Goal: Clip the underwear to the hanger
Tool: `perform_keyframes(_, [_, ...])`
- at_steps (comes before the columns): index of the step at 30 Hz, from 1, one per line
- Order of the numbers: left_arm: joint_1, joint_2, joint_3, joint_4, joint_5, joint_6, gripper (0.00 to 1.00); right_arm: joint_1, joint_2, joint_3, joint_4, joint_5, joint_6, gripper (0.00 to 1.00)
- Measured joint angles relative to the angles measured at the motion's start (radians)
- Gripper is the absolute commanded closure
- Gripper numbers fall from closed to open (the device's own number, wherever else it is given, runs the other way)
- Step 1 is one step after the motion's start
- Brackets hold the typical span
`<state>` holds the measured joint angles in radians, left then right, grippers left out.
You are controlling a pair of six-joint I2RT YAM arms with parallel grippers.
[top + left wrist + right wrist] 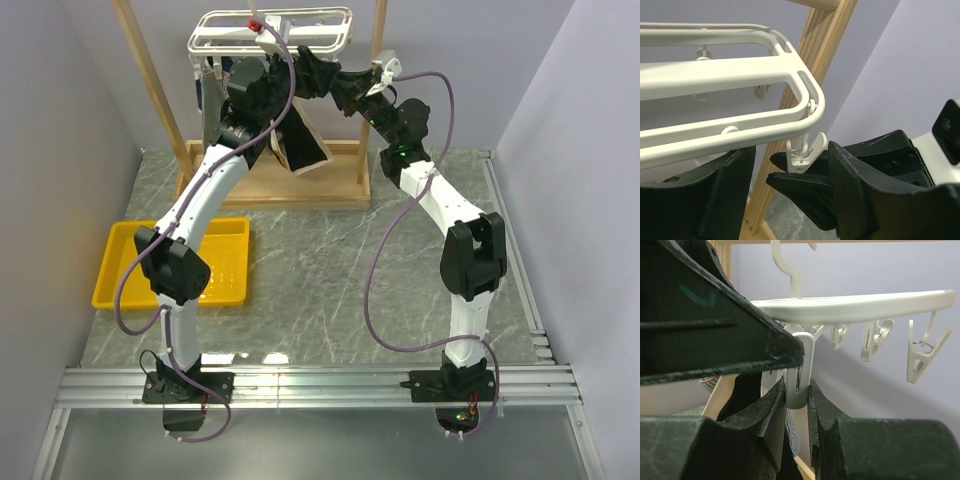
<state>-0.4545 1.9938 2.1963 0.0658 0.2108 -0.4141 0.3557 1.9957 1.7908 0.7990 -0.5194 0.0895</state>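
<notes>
The white hanger [270, 30] hangs from the wooden stand, with clips below its bars. The black underwear [303, 147] with a tan waistband dangles under it; its top is hidden behind my left gripper [266, 82]. In the left wrist view the hanger [740, 75] fills the top, and my left gripper [792, 152] is open, its fingers wide apart around a corner clip [807, 150]. My right gripper [326, 76] is shut on a clip [799, 370]; in the right wrist view its fingers [772, 405] squeeze the clip from both sides. Black fabric [742, 395] shows behind it.
The wooden frame stand [155, 100] rises at the back on a wooden base [290, 190]. A grey striped garment [212, 105] hangs at the hanger's left. A yellow tray [120, 265] lies on the left of the marble table. Several free clips [920, 357] dangle to the right.
</notes>
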Motion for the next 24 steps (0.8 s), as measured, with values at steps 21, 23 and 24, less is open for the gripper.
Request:
perform_keyframes(21, [-0.012, 0.042, 0.018, 0.048, -0.001, -0.052, 0.77, 0.008, -0.01, -0.025, 0.008, 0.0, -0.006, 1.0])
perform_keyframes(23, [-0.012, 0.042, 0.014, 0.054, -0.007, -0.055, 0.9, 0.008, -0.013, -0.031, 0.011, 0.002, -0.009, 1.0])
perform_keyframes(24, [-0.011, 0.042, 0.009, 0.064, -0.007, -0.059, 1.0, 0.007, -0.013, -0.032, 0.011, 0.003, -0.009, 1.0])
